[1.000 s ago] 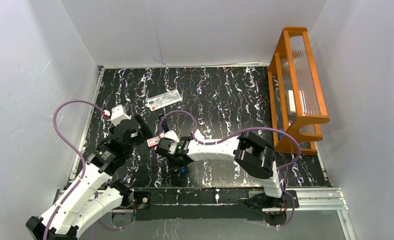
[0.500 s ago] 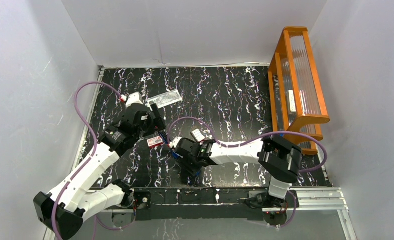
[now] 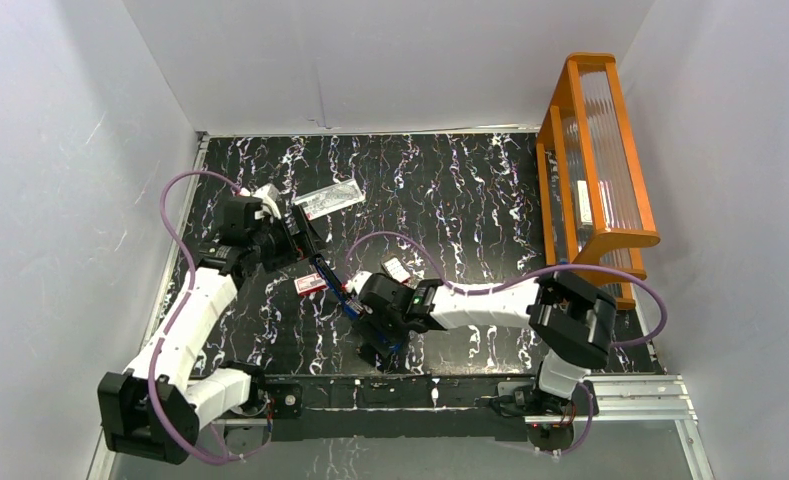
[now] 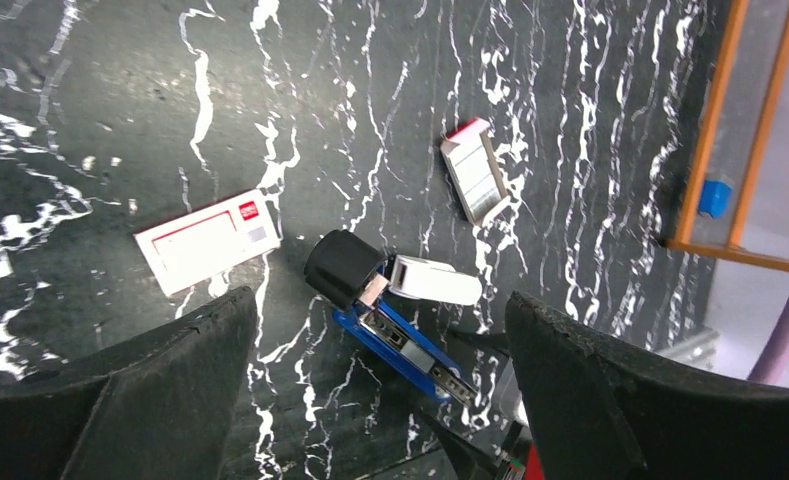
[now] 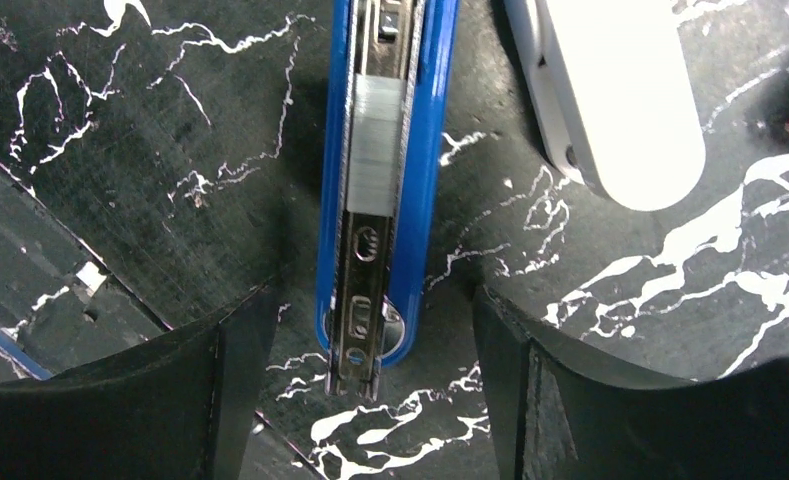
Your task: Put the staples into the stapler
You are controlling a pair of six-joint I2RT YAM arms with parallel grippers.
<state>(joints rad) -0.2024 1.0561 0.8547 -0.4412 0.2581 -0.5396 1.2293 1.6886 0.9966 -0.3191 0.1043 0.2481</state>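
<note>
The stapler (image 4: 400, 340) lies opened out on the black marbled table, its blue channel and metal rail (image 5: 382, 190) facing up, its dark top arm swung up. A short silvery strip of staples (image 5: 375, 150) sits in the rail. My right gripper (image 5: 373, 315) is open, and the rail's end lies between its fingers with a gap on each side. My left gripper (image 4: 378, 320) hangs open above the stapler (image 3: 330, 278), holding nothing. The red-and-white sleeve (image 4: 208, 240) and the tray (image 4: 475, 182) lie apart on the table.
A flat clear packet (image 3: 328, 198) lies farther back on the table. An orange rack (image 3: 595, 170) stands along the right edge. White walls close in the left, back and right sides. Purple cables loop over both arms.
My right gripper has opened and let go of the stapler. My left gripper has opened wider and moved a little to the right.
</note>
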